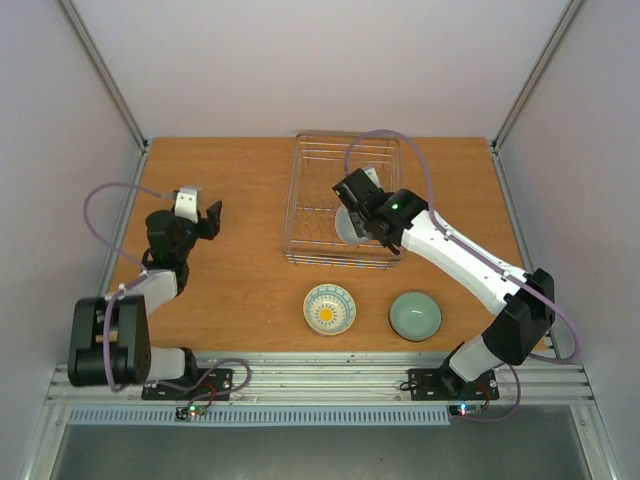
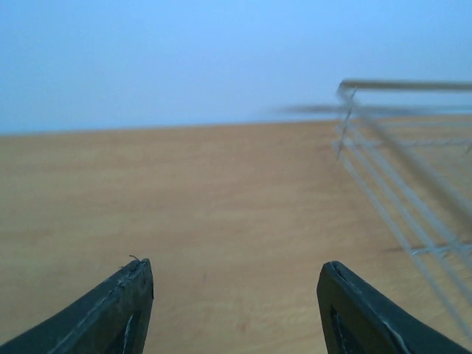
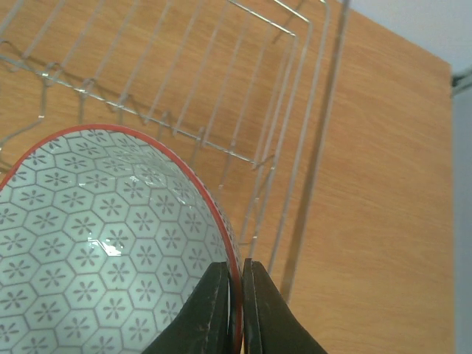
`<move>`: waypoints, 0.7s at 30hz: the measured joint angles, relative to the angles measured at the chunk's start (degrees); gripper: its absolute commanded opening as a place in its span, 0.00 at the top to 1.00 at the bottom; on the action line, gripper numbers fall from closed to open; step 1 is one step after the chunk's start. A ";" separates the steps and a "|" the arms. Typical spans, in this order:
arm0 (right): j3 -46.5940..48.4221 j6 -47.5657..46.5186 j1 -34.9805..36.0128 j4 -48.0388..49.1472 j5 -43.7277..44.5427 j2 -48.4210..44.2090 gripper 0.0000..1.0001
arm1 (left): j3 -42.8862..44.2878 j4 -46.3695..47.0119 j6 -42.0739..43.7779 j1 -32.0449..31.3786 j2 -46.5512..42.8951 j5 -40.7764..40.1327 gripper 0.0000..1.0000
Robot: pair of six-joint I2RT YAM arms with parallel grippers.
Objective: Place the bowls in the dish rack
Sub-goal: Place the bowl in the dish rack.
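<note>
My right gripper (image 1: 357, 214) (image 3: 240, 274) is shut on the red rim of a pale bowl with a hexagon flower pattern (image 3: 110, 251) (image 1: 349, 226). It holds the bowl tilted on edge above the wire dish rack (image 1: 292, 205) (image 3: 221, 88), at the rack's near right part. On the table in front of the rack stand a cream-yellow patterned bowl (image 1: 330, 309) and a celadon green bowl (image 1: 415, 316), both upright. Far to the left, my left gripper (image 1: 200, 208) (image 2: 236, 269) hangs well above bare wood, open, with nothing between its fingers.
In the left wrist view the dish rack (image 2: 398, 184) shows as blurred wires to the right of that gripper. Pale walls close the wooden table (image 1: 240, 270) on three sides. Both arm bases sit on the metal rail (image 1: 320, 380) at the near edge.
</note>
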 measured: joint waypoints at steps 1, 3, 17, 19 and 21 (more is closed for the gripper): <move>-0.35 -0.09 0.00 0.72 -1.44 -0.33 0.94 | 0.50 -1.18 0.07 0.00 -1.99 0.74 0.37; -0.48 -0.15 -0.02 1.70 -3.96 -0.96 0.94 | 2.54 -5.86 0.17 0.00 -6.34 3.91 0.34; -5.97 2.80 1.68 9.62 -10.25 -6.82 0.95 | 41.97 -66.58 11.67 -9.11 6.08 31.69 0.47; -6.27 2.91 2.60 9.86 -10.27 -6.80 0.95 | 41.99 -72.35 13.07 -11.82 7.89 31.87 0.47; -6.54 3.06 3.74 10.23 -9.79 -6.80 0.95 | 41.97 -76.67 13.66 -14.93 8.94 31.56 0.46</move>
